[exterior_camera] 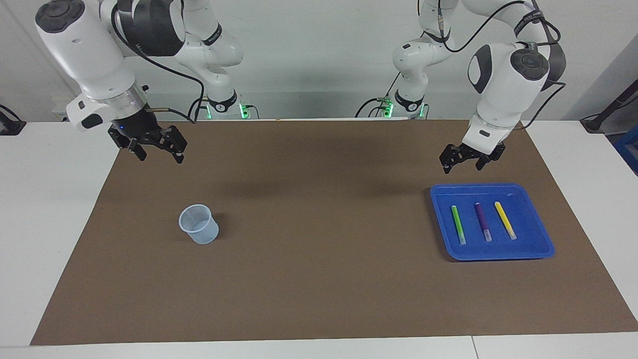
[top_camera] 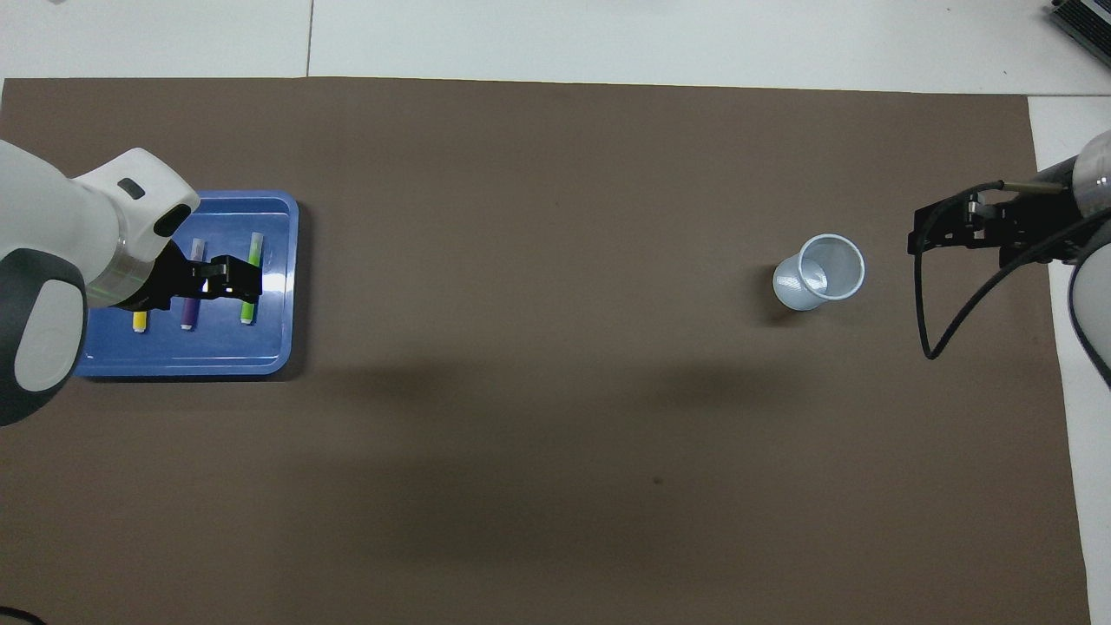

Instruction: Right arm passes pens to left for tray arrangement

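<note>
Three pens are laid side by side in the blue tray, and both grippers are held up with nothing in them.

A flat brown mat is spread over the white table. The tray, smooth, shiny plastic with round corners and a low rim, is set at the left arm's end. The left gripper is held open over the tray. The right gripper is spread wide over the mat's other end. A small see-through cup is stood upright. The thin green pen, purple pen and yellow pen are lined up.
</note>
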Motion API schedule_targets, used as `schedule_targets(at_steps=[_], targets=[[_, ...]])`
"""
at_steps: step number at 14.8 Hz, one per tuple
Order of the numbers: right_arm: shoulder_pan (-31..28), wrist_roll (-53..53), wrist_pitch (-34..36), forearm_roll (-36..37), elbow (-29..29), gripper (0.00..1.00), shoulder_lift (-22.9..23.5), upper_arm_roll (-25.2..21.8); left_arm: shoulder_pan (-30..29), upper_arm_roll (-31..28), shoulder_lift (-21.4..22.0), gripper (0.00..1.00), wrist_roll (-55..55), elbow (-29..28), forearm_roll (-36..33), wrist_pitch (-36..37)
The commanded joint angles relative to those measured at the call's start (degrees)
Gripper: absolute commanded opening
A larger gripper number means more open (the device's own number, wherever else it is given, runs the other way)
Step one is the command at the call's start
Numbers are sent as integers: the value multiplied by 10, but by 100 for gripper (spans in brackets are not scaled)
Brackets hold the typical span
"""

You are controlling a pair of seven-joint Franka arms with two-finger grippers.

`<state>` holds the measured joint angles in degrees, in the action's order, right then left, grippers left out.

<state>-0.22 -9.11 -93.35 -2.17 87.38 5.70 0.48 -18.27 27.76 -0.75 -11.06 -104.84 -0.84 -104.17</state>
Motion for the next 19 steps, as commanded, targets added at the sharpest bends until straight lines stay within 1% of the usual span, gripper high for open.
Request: schedule_targets(at_steps=[1, 2, 3, 4, 5, 7, 8, 10, 11, 13, 16, 19], targets=[[-5, 10, 9, 12, 8, 100, -11, 6, 49, -13, 12, 100, -35, 50, 13, 86], [-5, 10, 9, 12, 8, 100, -11, 6, 52, -10, 13, 100, -39, 73, 12, 125], [-5, 10, 9, 12, 8, 100, -11, 5, 51, -12, 11, 100, -34, 85, 12, 140], [-5, 10, 9, 12, 8, 100, -11, 6, 49, -16, 9, 100, -33, 87, 13, 133], [-5, 10, 9, 12, 7, 100, -11, 6, 46, -26, 10, 100, -24, 81, 13, 110], [-5, 10, 9, 12, 7, 100, -11, 5, 62, -73, 1, 100, -15, 83, 13, 59], [-5, 10, 9, 12, 8, 100, -11, 6, 72, -79, -11, 100, -15, 88, 12, 49], [-3, 10, 9, 12, 7, 100, -11, 6, 72, -82, -24, 100, -15, 94, 9, 35], [-3, 10, 9, 12, 8, 100, -11, 6, 75, -82, -27, 100, -16, 92, 9, 32], [-3, 10, 9, 12, 8, 100, -11, 6, 92, -91, -22, 100, -19, 88, 7, 53], [-3, 10, 9, 12, 8, 100, -11, 6, 126, -131, -20, 100, -10, 88, 6, 56], [-3, 10, 10, 12, 8, 100, -11, 6, 146, -163, -20, 100, -10, 90, 6, 54]])
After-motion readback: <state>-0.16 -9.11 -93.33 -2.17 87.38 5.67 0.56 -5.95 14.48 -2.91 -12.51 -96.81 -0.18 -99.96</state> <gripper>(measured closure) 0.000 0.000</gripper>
